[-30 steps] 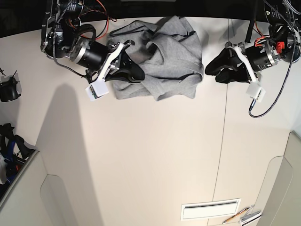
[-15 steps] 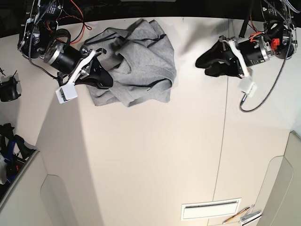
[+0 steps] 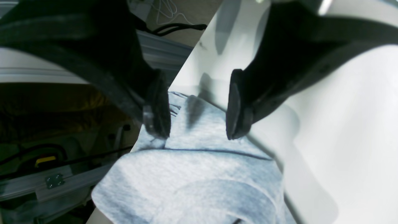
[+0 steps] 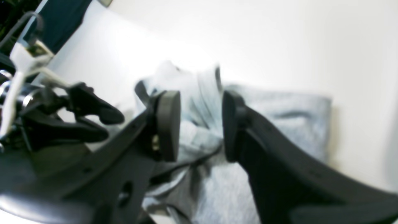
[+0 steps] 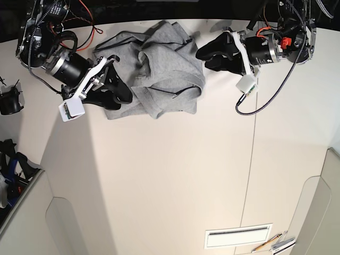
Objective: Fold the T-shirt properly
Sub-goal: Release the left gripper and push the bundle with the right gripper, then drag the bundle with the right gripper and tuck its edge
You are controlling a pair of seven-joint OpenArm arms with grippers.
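The T-shirt [image 5: 159,74] lies crumpled at the far edge of the tabletop [image 5: 175,175], soft and limp; grasp its grey hem. Left gripper [image 3: 197,105] and right gripper [image 4: 200,124] are open, holding nothing

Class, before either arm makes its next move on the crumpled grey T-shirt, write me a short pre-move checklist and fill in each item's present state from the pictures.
1. T-shirt lying flat and spread: not ok, it sits bunched in a heap.
2. Left gripper free of cloth: ok, jaws apart with nothing between the pads.
3. Right gripper free of cloth: ok, jaws apart, fabric seen behind the gap.
4. Shirt fully on the table: cannot tell, it lies right at the far edge.
5. Collar or hem located for a grasp: cannot tell, only dark seam lines show.
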